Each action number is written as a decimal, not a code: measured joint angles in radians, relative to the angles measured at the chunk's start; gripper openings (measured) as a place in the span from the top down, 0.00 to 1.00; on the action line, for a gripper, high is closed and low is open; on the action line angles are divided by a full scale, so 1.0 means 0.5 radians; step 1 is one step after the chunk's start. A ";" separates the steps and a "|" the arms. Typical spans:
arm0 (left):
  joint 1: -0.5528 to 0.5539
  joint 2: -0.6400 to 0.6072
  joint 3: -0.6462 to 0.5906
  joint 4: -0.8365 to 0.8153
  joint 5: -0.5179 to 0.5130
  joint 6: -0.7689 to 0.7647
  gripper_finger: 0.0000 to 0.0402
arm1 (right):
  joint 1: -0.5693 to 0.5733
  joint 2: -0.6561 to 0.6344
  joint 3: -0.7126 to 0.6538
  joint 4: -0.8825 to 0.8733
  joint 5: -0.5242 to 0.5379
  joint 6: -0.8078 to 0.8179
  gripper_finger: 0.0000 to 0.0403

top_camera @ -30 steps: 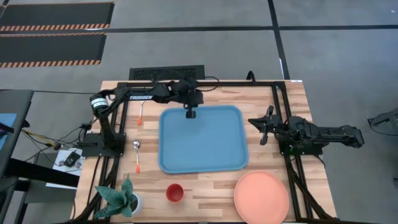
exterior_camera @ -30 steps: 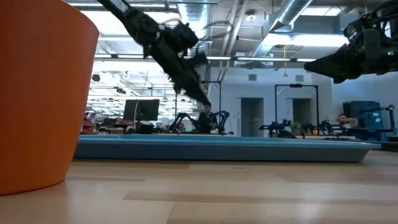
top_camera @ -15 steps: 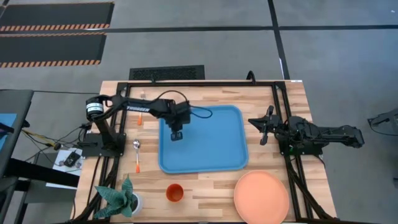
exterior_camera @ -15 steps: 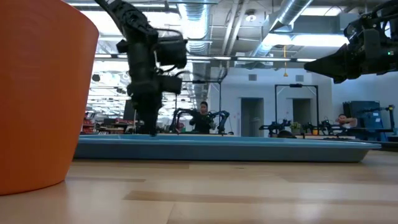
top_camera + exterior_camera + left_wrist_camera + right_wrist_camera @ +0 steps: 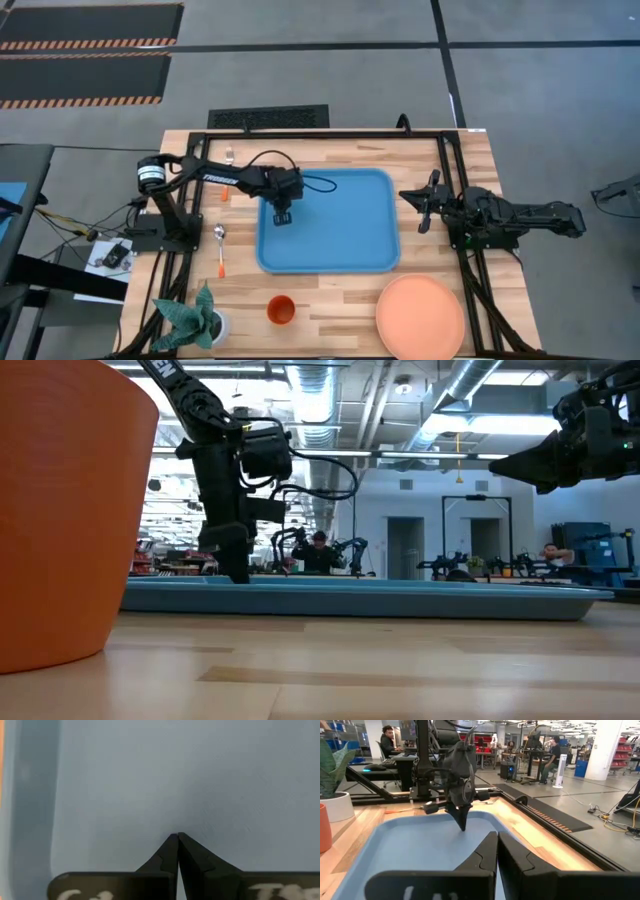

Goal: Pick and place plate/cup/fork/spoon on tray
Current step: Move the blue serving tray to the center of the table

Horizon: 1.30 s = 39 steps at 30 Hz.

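The blue tray (image 5: 340, 240) lies in the middle of the table. My left gripper (image 5: 283, 215) is shut and empty; it points straight down over the tray's left part, low over its floor (image 5: 200, 780). It also shows in the low view (image 5: 240, 575) and the right wrist view (image 5: 462, 825). My right gripper (image 5: 425, 205) is shut and empty, raised off the tray's right edge. The salmon plate (image 5: 420, 315) lies at the near right. The orange cup (image 5: 281, 309) stands near the tray's near edge. The spoon (image 5: 220, 248) and the fork (image 5: 225, 190) lie left of the tray. My left gripper's shut fingertips (image 5: 178, 840) point down at the tray's floor near its left rim. In the low view the tray's rim (image 5: 400, 600) hides the tips. I cannot tell whether they touch the floor.
A white pot with a green plant (image 5: 195, 320) stands at the near left corner. Black frame rails run along the table's left (image 5: 165, 270), far and right sides. The left arm's link (image 5: 225, 175) crosses above the fork. People and machines show in the room beyond.
My left gripper has gone from the tray's far edge toward the near and left, and down over the tray's left part. It has tipped from slanting to pointing straight down. In the last half second it has hardly moved.
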 joint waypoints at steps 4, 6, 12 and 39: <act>0.002 0.003 0.000 0.063 -0.008 0.037 1.00 | 0.000 0.000 0.000 0.001 0.000 0.000 0.91; 0.002 -0.027 0.012 0.032 0.005 0.024 1.00 | 0.000 0.000 0.000 0.000 0.000 -0.001 0.91; 0.008 -0.297 -0.003 -0.106 0.020 -0.157 1.00 | 0.000 0.000 0.000 0.001 0.000 -0.001 0.91; 0.124 -0.471 -0.551 0.148 0.085 -0.367 1.00 | -0.001 0.000 0.000 0.001 -0.001 -0.001 0.91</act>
